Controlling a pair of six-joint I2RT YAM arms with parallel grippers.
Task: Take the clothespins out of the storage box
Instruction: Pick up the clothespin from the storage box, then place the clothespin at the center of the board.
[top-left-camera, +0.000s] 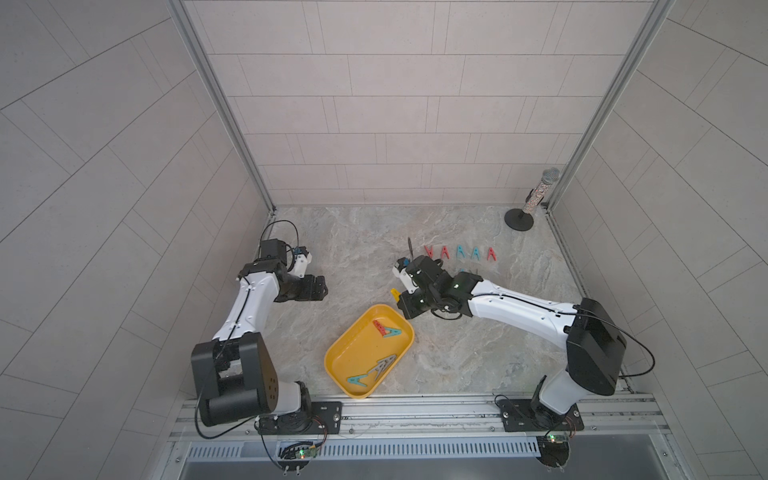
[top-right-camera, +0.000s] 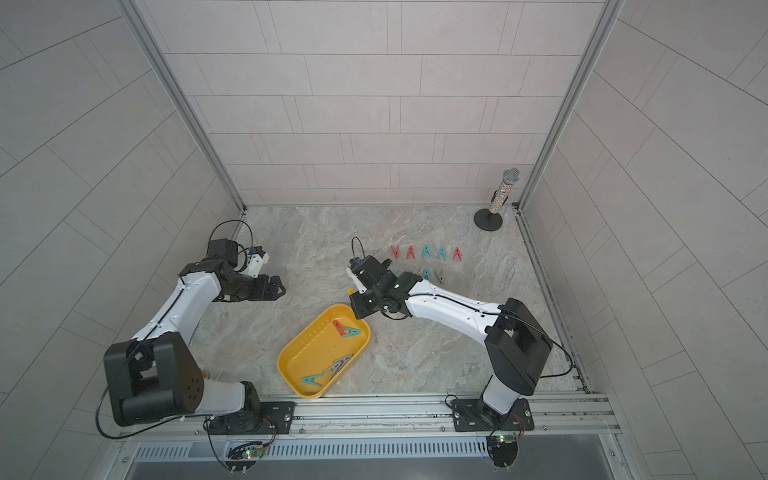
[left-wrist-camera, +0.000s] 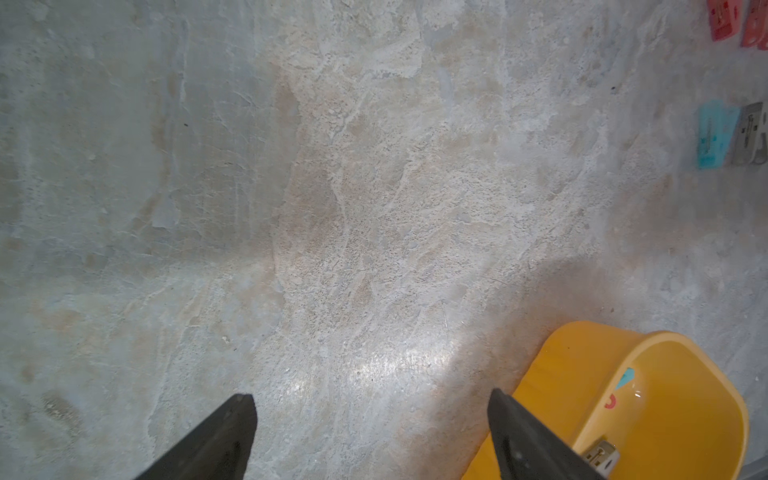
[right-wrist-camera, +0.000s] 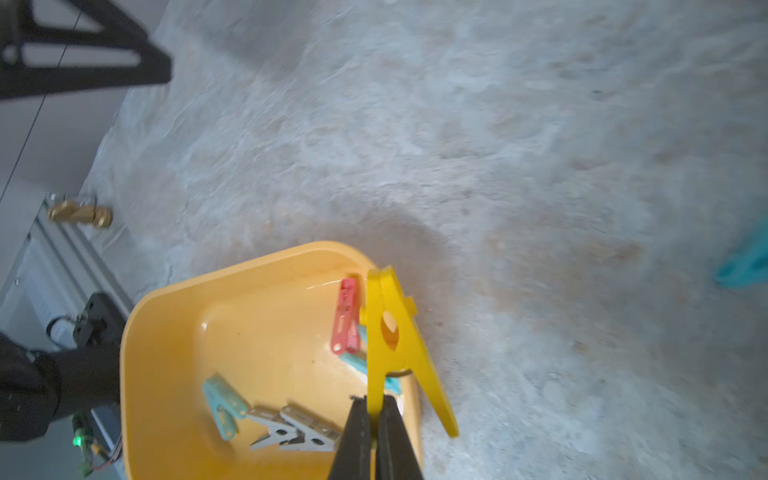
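Right gripper: jaws almost fully together, pinching one leg of a yellow clothespin; its other leg splays free. In both top views we find this pair near frame centre, the yellow peg sitting just beyond the upper corner of the storage box. The box lies diagonally in the lower middle of the frame on the marble table. Inside it we count five pegs. A red peg and a teal peg touch each other near the upper end. Two grey pegs lie side by side, and a second teal peg lies near the lower end. Out on the table, upper right of centre, we see a row of five reading red, red, teal, teal, red. In a top view one more teal peg and a dark peg show just below that row, partly hidden by the right arm. Left gripper: jaws spread wide, nothing between them, only bare table beneath. In both top views it sits left of centre, well apart from the box.
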